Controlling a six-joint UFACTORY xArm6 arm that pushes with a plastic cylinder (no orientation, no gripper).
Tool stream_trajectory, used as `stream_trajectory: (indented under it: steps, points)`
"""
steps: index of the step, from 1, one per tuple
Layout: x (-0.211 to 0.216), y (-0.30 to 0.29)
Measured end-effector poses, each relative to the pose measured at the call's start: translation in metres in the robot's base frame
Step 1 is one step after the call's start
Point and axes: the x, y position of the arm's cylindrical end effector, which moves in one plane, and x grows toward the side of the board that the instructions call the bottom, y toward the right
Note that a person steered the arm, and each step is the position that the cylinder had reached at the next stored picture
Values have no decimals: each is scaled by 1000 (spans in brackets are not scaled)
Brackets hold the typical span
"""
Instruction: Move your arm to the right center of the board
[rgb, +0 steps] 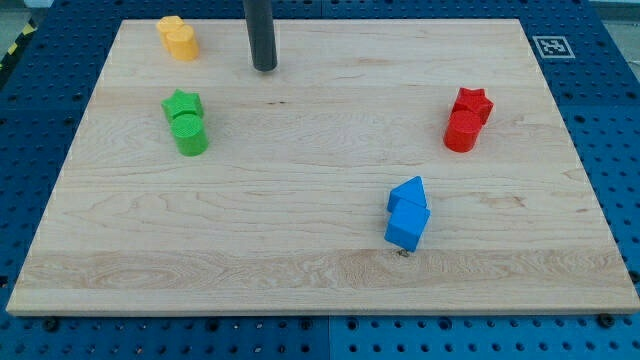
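Note:
My tip (264, 68) rests on the wooden board (320, 265) near the view's top, left of centre. The dark rod rises out of the view's top edge. Two yellow blocks lie to the tip's left at the top left. A green star (182, 104) and a green cylinder (190, 135) touch each other below and left of the tip. A red star (473, 103) and a red cylinder (460, 131) touch each other at the right centre, far from the tip. Two blue blocks, an upper one (408, 193) and a lower one (406, 228), touch each other at the lower right.
A black and white marker tag (551, 46) sits at the board's top right corner. A blue perforated table (610, 100) surrounds the board.

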Motion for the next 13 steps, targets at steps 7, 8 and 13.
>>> stream_trajectory:
  steps: [7, 8, 13]
  points:
    - [-16, 29]
    - [-16, 69]
    - [-16, 180]
